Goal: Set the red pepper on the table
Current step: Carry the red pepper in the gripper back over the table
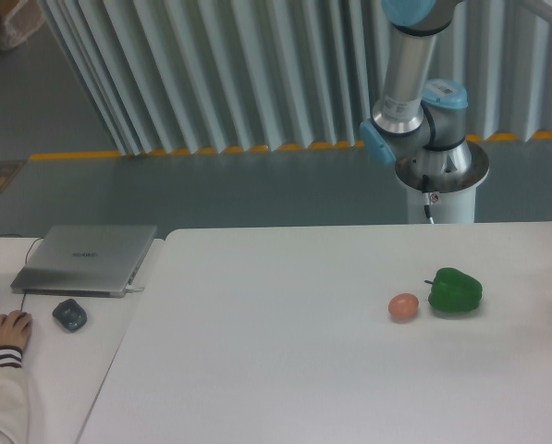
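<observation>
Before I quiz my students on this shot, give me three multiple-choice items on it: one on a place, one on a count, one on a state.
1. Where is the egg-shaped thing relative to the green pepper?
A. on top of it
B. beside it, toward the laptop side
C. on the desk

2. How many peppers are on the table?
A. one
B. two
C. three

3. The laptop is:
A. open
B. closed
C. standing on edge

Answers: 1 B, it lies just beside the pepper on the table. 2 A, only the green one shows. 3 B, its lid lies flat.
</observation>
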You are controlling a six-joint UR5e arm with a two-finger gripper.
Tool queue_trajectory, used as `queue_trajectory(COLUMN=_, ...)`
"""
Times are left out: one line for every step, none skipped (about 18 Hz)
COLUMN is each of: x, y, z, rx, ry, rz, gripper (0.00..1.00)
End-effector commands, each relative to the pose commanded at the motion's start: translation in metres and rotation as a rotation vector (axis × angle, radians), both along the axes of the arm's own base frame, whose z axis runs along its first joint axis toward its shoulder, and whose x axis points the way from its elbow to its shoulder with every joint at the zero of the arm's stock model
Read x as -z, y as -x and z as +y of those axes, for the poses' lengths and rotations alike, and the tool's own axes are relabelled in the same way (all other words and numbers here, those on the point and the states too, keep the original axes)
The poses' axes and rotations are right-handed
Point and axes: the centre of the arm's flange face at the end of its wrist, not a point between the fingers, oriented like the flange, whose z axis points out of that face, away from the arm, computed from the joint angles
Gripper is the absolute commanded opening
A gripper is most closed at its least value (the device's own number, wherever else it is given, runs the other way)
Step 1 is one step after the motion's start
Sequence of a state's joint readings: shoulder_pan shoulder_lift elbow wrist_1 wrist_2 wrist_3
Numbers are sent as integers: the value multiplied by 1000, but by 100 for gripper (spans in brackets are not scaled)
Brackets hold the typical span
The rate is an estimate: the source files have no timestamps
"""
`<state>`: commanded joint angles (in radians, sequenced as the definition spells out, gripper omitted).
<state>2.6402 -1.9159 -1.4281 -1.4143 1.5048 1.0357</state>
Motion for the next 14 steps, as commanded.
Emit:
queue_trajectory(x=1, y=-12, z=14, rx=3, ry=1, rz=-2, gripper=51)
queue_trajectory(x=2, y=-19, z=22, rx=17, ry=2, rz=-1, gripper=49)
queue_trajectory(x=5, y=-25, z=32, rx=35, ry=1, rz=0, gripper=48)
queue_trajectory(x=6, y=-32, z=42, rx=55, ry=-5, rz=14, gripper=48)
queue_trajectory(x=10, y=-42, z=55, rx=81, ry=-9, rz=25, gripper=48)
queue_trajectory(x=10, y=-47, z=60, rx=92, ry=-11, rz=27, gripper=48)
queue_trajectory(x=10, y=-53, z=67, rx=106, ry=-17, rz=36, gripper=48)
queue_trajectory(x=16, y=-60, z=74, rx=127, ry=-16, rz=39, gripper=48)
queue_trajectory(x=19, y=-63, z=78, rx=134, ry=-12, rz=45, gripper=48)
queue_trajectory(x=26, y=-65, z=83, rx=146, ry=8, rz=48, gripper=48)
queue_trajectory(x=31, y=-69, z=88, rx=160, ry=39, rz=64, gripper=48)
queue_trajectory(x=37, y=-76, z=94, rx=176, ry=61, rz=75, gripper=48)
queue_trajectory(x=42, y=-82, z=102, rx=181, ry=62, rz=76, gripper=48)
queue_trajectory(x=50, y=-86, z=111, rx=161, ry=59, rz=85, gripper=48)
